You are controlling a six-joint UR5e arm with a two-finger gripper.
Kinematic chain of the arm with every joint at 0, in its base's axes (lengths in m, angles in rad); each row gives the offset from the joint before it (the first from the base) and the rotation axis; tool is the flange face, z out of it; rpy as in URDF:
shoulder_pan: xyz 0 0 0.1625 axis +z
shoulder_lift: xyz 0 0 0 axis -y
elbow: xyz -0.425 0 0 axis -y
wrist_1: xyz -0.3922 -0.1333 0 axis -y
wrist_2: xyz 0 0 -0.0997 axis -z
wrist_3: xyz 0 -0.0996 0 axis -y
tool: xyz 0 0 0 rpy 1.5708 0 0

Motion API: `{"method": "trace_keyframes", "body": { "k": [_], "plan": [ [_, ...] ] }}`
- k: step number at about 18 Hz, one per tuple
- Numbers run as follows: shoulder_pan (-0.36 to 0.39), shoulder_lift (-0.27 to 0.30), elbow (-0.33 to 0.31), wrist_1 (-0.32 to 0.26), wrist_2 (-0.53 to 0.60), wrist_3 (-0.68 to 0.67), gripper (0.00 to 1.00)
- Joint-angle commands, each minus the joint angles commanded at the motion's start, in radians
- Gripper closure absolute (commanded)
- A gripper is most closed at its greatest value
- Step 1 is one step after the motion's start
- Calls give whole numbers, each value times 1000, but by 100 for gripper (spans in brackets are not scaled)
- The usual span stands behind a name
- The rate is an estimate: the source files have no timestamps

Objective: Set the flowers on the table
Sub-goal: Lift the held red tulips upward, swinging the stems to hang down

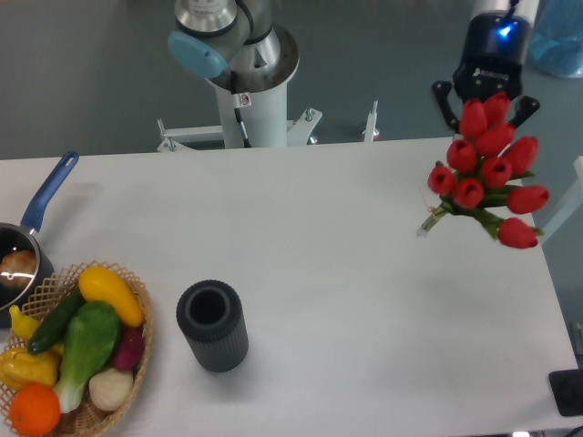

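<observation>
I hold the bunch of red tulips (489, 168) pinched in the black two-finger gripper (485, 98) (carry step), needing descent to the flat white tabletop (346, 300).

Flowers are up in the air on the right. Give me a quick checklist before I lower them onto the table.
1. Flowers held by the gripper: ok, the bunch hangs below it, clear of the surface.
2. Jaws' contact on the bunch: cannot tell, the blooms hide it.
3. Bare table under and left of the bunch: ok.
4. Distance from the right table edge: not ok, some blooms sit close to it.
5. Black cylinder and vegetable basket out of the way: ok, both far left.
</observation>
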Motion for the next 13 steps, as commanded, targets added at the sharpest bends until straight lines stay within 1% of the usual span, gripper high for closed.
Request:
{"method": "trace_keyframes", "body": {
  "k": [2,5,6,9,13],
  "plan": [
    [-45,2,2,0,138,-40,79],
    [-100,-11,5,-3,269,-42,79],
    [-112,-23,3,-3,316,-40,79],
    [-209,-75,12,-5,465,-40,79],
    [-298,-156,18,-8,596,-43,79]
  ]
}}
